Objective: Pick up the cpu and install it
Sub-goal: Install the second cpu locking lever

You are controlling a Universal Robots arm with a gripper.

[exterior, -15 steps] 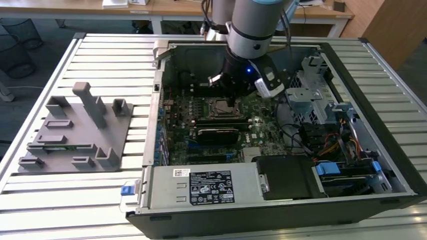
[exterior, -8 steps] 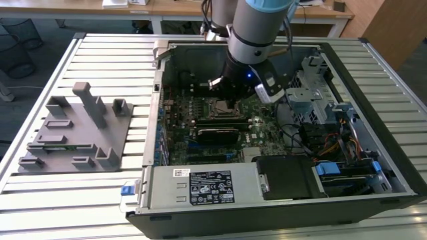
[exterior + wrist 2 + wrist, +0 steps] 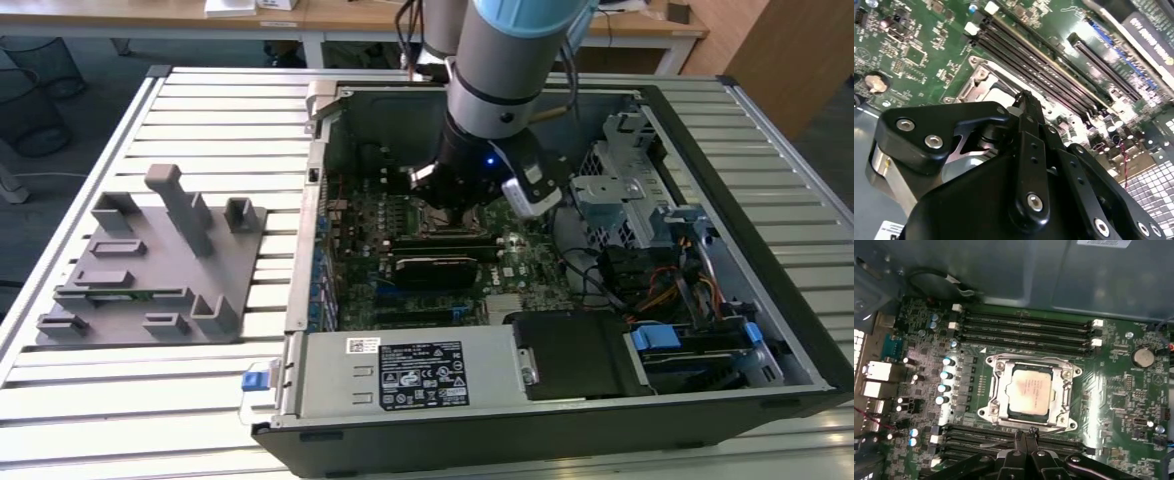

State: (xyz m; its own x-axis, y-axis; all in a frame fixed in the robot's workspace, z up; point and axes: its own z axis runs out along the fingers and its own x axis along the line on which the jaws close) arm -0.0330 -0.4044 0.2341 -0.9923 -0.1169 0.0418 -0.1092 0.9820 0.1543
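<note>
Computer case point(image 3: 747, 330), one, lying open on a slatted table point(image 3: 160, 400); one robot arm point(image 3: 501, 70) reaching down into it.
One green motherboard point(image 3: 1114, 390) is sitting inside the case; one grey fixture tray point(image 3: 147, 260) is resting on the table at the exterior view's left, well apart from the case. One metal socket frame point(image 3: 1030, 391) is lying between memory slot banks. One cpu point(image 3: 1030, 390) is sitting seated in that frame, silvery top facing up. One gripper point(image 3: 1026, 436) is hovering just beside the frame's edge, fingertips point(image 3: 1020, 436) pressed together, clamping nothing.
</note>
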